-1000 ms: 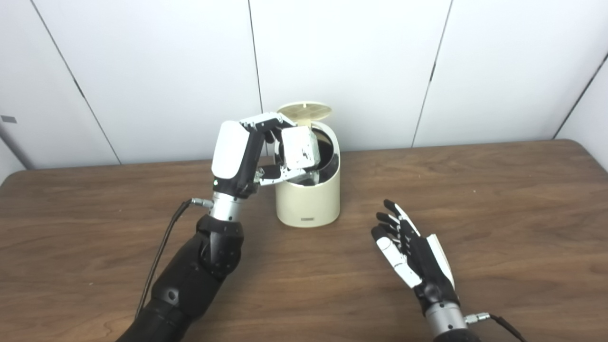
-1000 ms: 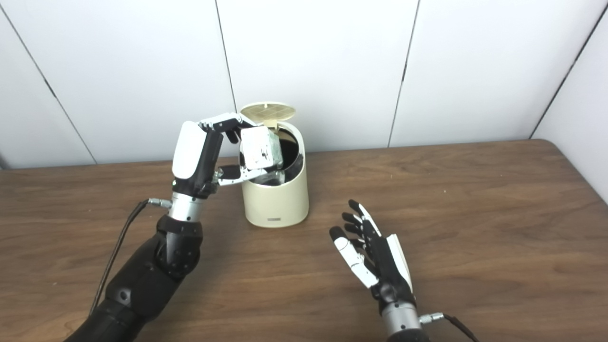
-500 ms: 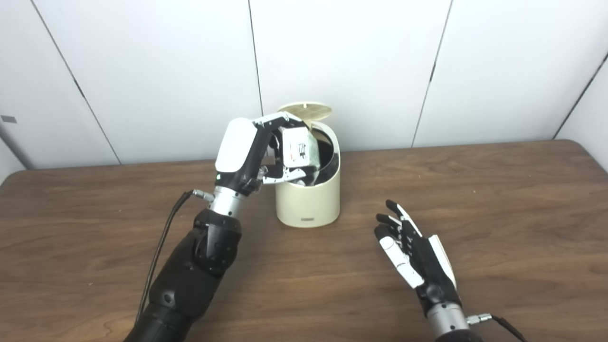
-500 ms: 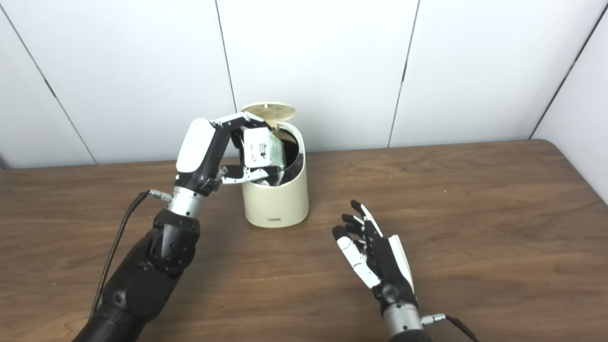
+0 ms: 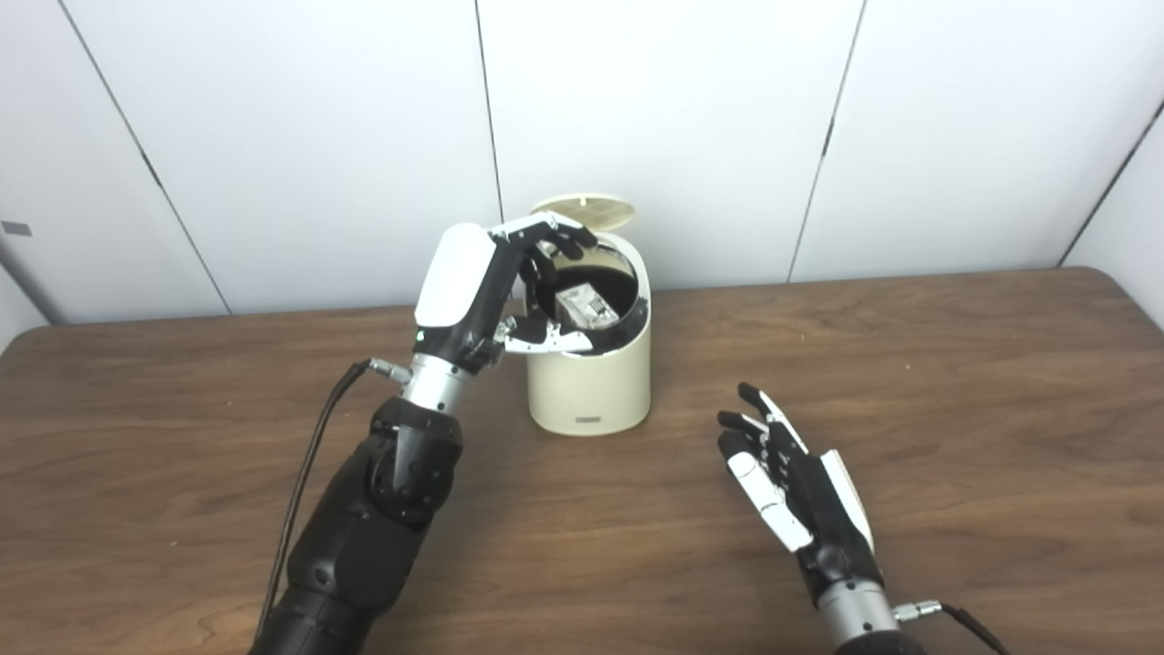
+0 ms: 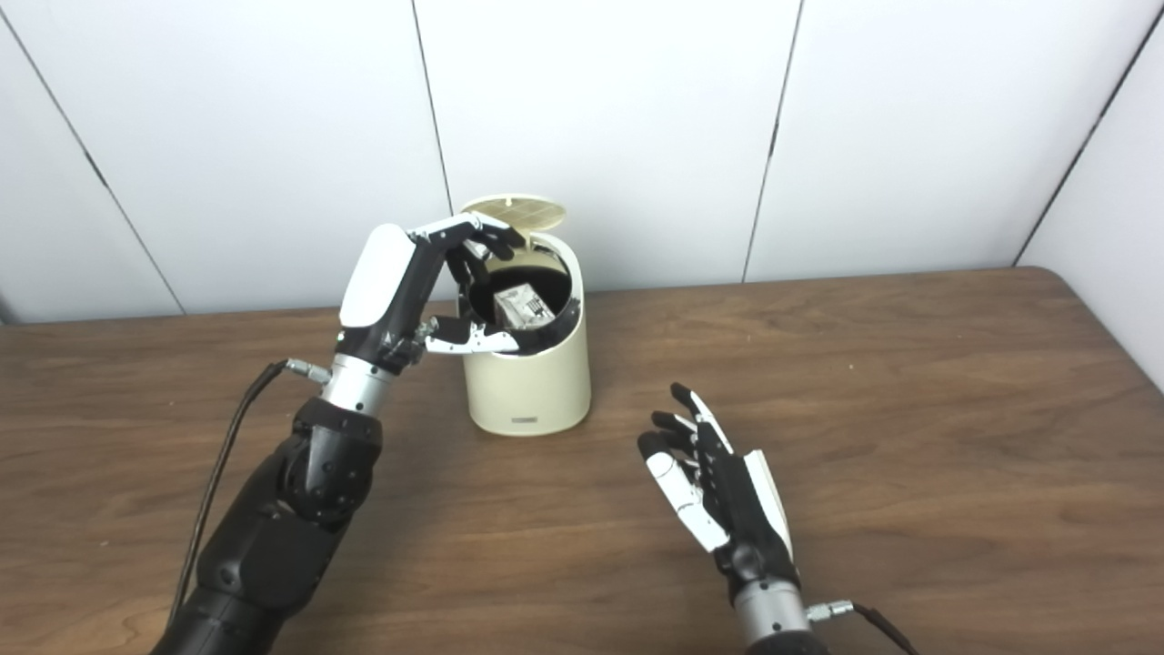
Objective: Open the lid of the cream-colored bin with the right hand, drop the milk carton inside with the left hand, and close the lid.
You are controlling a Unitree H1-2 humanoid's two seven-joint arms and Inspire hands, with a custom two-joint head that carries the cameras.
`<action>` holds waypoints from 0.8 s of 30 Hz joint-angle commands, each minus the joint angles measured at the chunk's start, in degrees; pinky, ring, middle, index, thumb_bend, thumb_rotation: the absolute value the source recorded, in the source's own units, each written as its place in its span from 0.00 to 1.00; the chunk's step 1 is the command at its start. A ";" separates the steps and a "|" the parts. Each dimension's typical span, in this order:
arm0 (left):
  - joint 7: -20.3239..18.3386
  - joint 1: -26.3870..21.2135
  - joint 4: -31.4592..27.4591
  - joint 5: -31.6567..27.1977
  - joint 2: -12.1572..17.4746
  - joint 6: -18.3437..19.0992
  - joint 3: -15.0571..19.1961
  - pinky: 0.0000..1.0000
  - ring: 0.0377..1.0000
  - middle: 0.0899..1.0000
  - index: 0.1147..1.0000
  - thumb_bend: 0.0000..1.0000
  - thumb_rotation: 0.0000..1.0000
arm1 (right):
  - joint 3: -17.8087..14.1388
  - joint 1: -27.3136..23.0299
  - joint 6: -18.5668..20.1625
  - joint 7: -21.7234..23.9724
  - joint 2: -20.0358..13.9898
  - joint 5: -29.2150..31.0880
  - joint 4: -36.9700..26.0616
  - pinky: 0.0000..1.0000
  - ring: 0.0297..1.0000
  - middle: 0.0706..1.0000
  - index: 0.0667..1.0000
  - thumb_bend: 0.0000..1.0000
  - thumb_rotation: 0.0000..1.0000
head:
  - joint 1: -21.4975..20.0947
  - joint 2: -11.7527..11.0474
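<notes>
With the milk carton (image 5: pixel 587 307) lying down inside the cream-colored bin (image 5: pixel 593 382), what remains is the lid (image 5: pixel 584 211) — it stands raised behind the rim, close by the left hand's fingers. The left robot hand (image 5: pixel 509 296) is spread, empty, at the rim, nearer the lid; the right robot hand (image 6: pixel 705 482) rests spread on the desk (image 5: pixel 909 364), well apart. The right eye view shows slightly more of the carton's face.

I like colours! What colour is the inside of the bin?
Black inside the bin, seen best in the left eye view.
</notes>
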 commanded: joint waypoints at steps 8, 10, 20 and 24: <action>7.51 -1.00 -2.26 -0.54 -0.51 -5.57 1.12 0.38 0.43 0.45 0.40 0.49 0.00 | -0.96 -1.14 -1.64 0.02 -0.16 1.27 -1.89 0.72 0.81 0.81 0.93 0.49 0.83 | 0.45 0.34; 7.95 -0.23 -3.64 -1.55 -0.38 -5.58 1.33 0.39 0.44 0.45 0.39 0.48 0.00 | -1.23 -1.44 -1.55 0.02 -0.30 1.48 -1.87 0.72 0.81 0.82 0.94 0.48 0.82 | 0.60 0.38; 0.36 8.88 -19.53 -7.24 -3.16 5.83 7.41 0.34 0.41 0.45 0.42 0.48 0.00 | -3.02 -6.23 -3.48 0.14 -2.09 2.55 -0.78 0.76 0.85 0.85 0.90 0.48 0.80 | 1.22 0.57; -5.16 14.10 -26.72 -12.27 -4.31 14.77 9.71 0.36 0.45 0.46 0.43 0.51 0.00 | -2.65 -11.51 -4.28 -0.04 -4.40 0.12 0.66 0.75 0.86 0.87 0.88 0.48 0.81 | 1.50 0.53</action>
